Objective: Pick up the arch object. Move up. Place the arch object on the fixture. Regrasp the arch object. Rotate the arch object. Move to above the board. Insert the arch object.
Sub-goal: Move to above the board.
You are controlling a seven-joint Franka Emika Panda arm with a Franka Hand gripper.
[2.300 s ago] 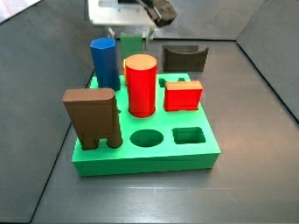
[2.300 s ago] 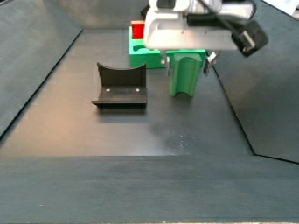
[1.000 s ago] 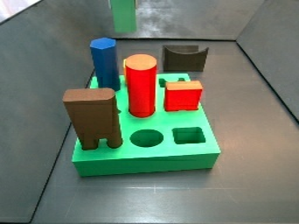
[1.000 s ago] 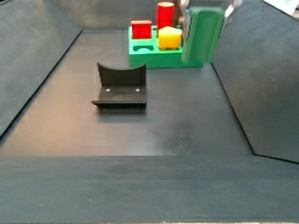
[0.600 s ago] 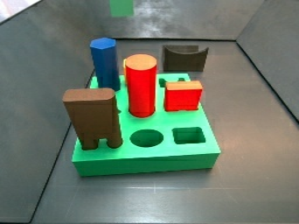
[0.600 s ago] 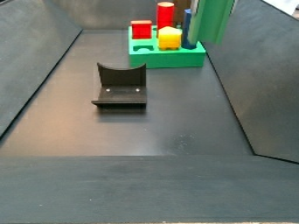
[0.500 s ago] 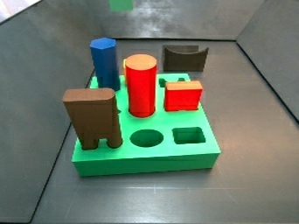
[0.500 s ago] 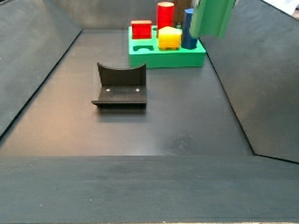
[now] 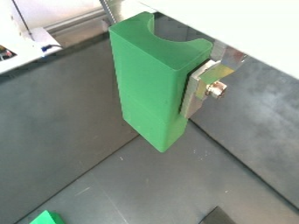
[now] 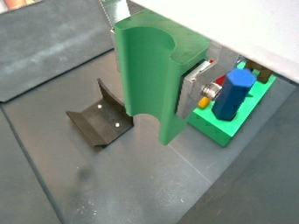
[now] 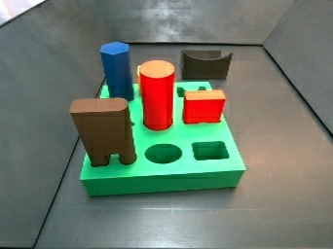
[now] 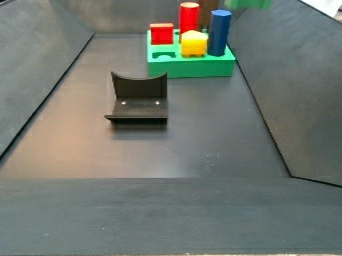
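My gripper point(image 9: 197, 80) sits high above the floor, out of both side views, its silver fingers point(image 9: 208, 83) clamped on the arch object point(image 9: 152, 79), which hangs from the jaws. I judge the block rigid, light and smooth-faced, so the grip belongs on its flat sides. Below the gripper lie the fixture point(image 10: 103, 123) and, beside it, the board point(image 10: 225, 127). The dark floor point(image 12: 174, 150) around the fixture is bare.

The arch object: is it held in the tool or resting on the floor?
Held: the arch object hangs above the floor, a silver finger of the tool flat against its side.
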